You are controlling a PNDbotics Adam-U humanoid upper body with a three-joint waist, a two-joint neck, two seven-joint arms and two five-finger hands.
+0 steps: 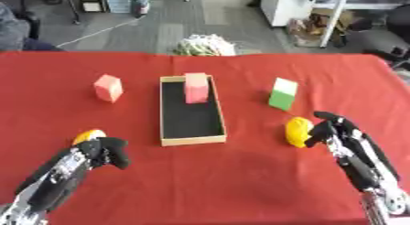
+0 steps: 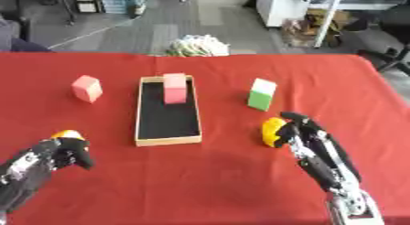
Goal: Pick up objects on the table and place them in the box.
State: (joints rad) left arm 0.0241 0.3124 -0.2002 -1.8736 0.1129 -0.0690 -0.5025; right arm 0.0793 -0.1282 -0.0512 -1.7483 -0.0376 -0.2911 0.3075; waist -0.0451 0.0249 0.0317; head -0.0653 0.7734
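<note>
On a desk [image 1: 240, 183] draped in red cloth, we work both arms at once. At about 8 o'clock from the box, our left hand [image 1: 108, 153] hovers open above the cloth, partly hiding an orange-yellow object [image 1: 88, 136]; only the rounded top of that object shows above the hand, so we cannot make out what it is. Farther up, near 10 o'clock from the box, a pink block [image 1: 108, 88] stands alone on the cloth, well apart from either hand.

At the centre sits the box [image 1: 191, 140], a shallow, tan-walled tray with a black floor, its long side running away from us. A second pink block [image 1: 196, 88] stands at the box's far end, at 12 o'clock within it; it rests on the floor of the box.

To the right, near 2 o'clock from the box, a green-and-white block [image 1: 282, 94] stands upright on the cloth, white half up. Below it, at about 4 o'clock from the box, a yellow rounded object [image 2: 272, 130] lies on the desk. Our right hand [image 2: 298, 131] sits just beside it on its right side, fingers bent toward it but held above it, not touching it.

Beyond the desk's far edge, a pale bundle [image 1: 205, 45] lies on the grey floor.
</note>
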